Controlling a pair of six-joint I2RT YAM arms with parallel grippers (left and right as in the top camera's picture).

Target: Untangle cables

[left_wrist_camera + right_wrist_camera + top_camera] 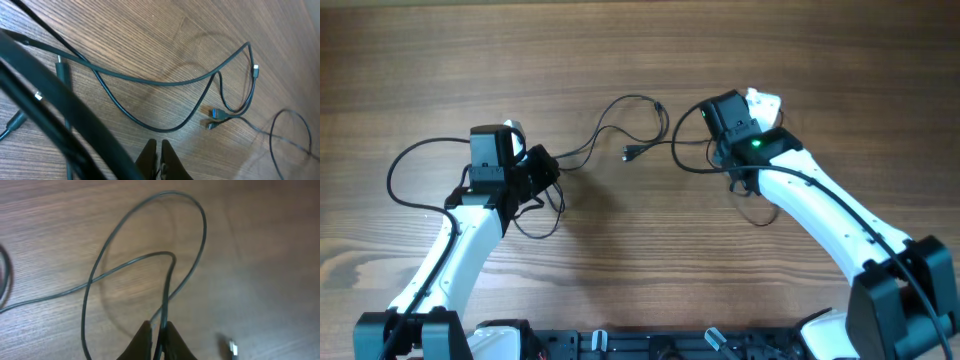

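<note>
Thin black cables (620,102) lie spread across the wooden table between my arms, with a small plug end (632,153) in the middle. My left gripper (552,168) is shut, and a thin strand seems pinched deep between its fingers (158,147). Ahead of it the cables (150,82) run in long curves to two plug ends (215,114) and a silver tip (255,70). My right gripper (712,150) is shut on a cable. In the right wrist view the cable (200,210) rises from the fingers (159,330) into a crossed loop.
The thick black arm cable (55,125) crosses the left of the left wrist view. A loose silver plug (233,347) lies to the right of the right fingers. A thin loop (535,230) lies below the left gripper on the table (640,270).
</note>
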